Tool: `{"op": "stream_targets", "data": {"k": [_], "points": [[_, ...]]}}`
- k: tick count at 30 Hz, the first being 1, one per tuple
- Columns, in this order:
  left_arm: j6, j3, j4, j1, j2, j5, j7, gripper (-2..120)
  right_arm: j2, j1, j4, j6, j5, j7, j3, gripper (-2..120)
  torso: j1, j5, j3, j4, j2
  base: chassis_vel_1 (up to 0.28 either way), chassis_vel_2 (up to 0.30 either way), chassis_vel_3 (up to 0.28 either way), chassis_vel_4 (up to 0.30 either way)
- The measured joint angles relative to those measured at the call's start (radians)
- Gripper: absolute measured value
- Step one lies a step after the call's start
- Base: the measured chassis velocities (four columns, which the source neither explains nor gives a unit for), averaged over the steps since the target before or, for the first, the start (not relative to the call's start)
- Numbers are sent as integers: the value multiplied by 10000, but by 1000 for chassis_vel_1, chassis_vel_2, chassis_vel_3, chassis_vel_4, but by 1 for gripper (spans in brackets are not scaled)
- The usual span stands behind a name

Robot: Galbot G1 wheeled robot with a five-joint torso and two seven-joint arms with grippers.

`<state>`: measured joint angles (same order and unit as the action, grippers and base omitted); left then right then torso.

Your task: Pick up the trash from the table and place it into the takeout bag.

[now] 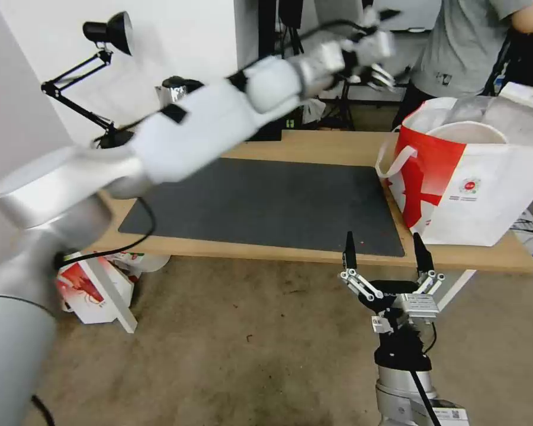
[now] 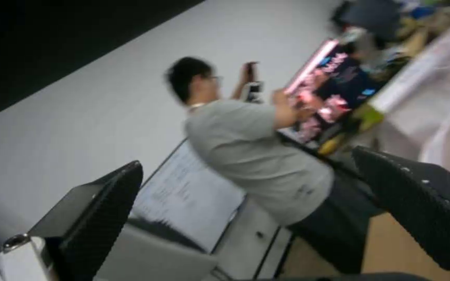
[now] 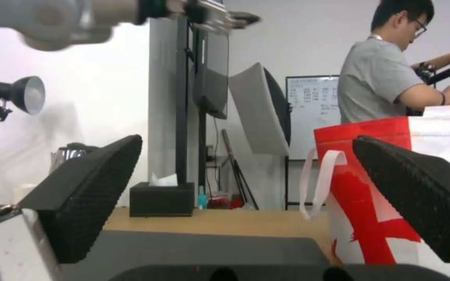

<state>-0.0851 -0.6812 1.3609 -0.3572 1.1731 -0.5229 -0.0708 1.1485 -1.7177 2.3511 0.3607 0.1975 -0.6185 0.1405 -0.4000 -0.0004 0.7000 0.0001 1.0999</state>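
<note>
The boxy takeout bag point(image 1: 474, 189) is white with a broad red pattern across its near corner, white strap handles and a small round red logo on its side. The long worktop point(image 1: 314, 145) is light wood on white legs and carries a large dark grey rectangular mat point(image 1: 266, 204). The left tool point(image 1: 376, 50) is silver-grey on a white arm, and the right tool point(image 1: 385, 254) has black fingers on grey metal links.
</note>
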Motion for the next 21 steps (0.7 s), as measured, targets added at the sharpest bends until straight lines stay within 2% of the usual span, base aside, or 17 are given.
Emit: {"op": "stream_targets", "data": {"k": [3,4,6,8,10,11,15,16,19,20,21], "points": [[311,272,884,321,-731,-269,698,100,-1,0,0,0,0,0,0,100,0,0,0,0,0,0,0,0,0],[311,272,884,321,-731,-269,698,100,-1,0,0,0,0,0,0,100,0,0,0,0,0,0,0,0,0],[602,702,1760,679,-1629,-436,1336,100,-1,-1,-1,0,0,0,0,100,1,2,-1,-3,1,0,0,0,0],[669,845,1939,781,-1853,-487,1451,100,0,0,0,0,1,-1,2,100,0,1,0,-2,1,0,0,0,0],[902,1420,2695,1135,-2693,-681,1783,100,0,0,-1,0,0,0,0,100,0,1,0,3,1,0,0,0,0],[902,1420,2695,1135,-2693,-681,1783,100,0,0,-1,0,0,0,0,100,0,1,0,3,1,0,0,0,0],[1308,2716,4229,2261,-4314,-1012,2327,100,0,1,0,0,1,-1,2,100,0,5,-1,0,1,0,0,0,0],[1308,2716,4229,2261,-4314,-1012,2327,100,0,1,0,0,1,-1,2,100,0,5,-1,0,1,0,0,0,0],[1296,3720,5206,3638,-5415,-1159,2645,100,0,0,0,0,0,0,-1,100,1,3,-2,1,2,0,0,0,0],[1296,3720,5206,3638,-5415,-1159,2645,100,0,0,0,0,0,0,-1,100,1,3,-2,1,2,0,0,0,0],[1275,4261,5520,4363,-5710,-1162,2736,100,-1,0,0,0,0,0,0,100,1,1,-1,2,1,0,0,0,0]]}}
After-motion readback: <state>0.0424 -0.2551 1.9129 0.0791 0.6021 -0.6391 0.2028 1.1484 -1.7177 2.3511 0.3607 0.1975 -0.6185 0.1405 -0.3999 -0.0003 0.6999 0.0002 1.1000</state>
